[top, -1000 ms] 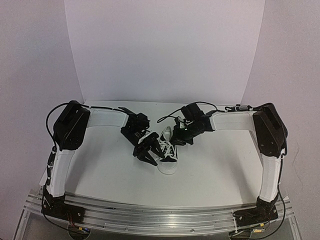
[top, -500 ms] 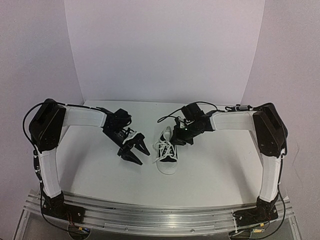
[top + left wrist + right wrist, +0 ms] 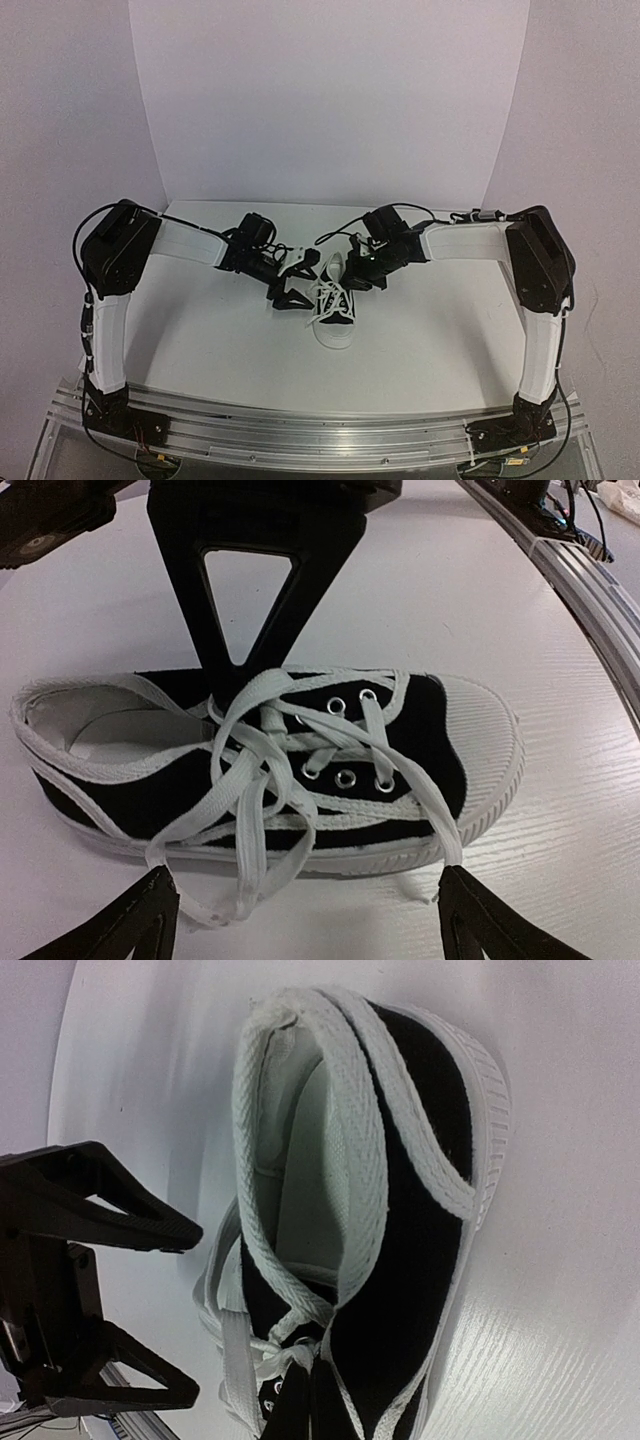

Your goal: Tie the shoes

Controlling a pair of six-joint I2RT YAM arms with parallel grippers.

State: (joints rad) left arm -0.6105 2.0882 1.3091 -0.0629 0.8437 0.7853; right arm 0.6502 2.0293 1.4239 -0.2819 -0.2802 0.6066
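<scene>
Sneaker (image 3: pixel 336 310) sits sole-down on the counter (image 3: pixel 200 330), my right gripper (image 3: pixel 228 675) seemingly clenched on the crossed laces (image 3: pixel 262 780) above its tongue, my left gripper (image 3: pixel 298 283) released beside its flank; a hard tug might drag the unpinned sneaker rather than tighten anything.

We count one sneaker (image 3: pixel 336 312) on one desk (image 3: pixel 220 345). We count two arms, the left arm (image 3: pixel 120 262) and the right arm (image 3: pixel 538 262), and two end effectors: the left end effector (image 3: pixel 298 285) and the right end effector (image 3: pixel 352 282).
</scene>
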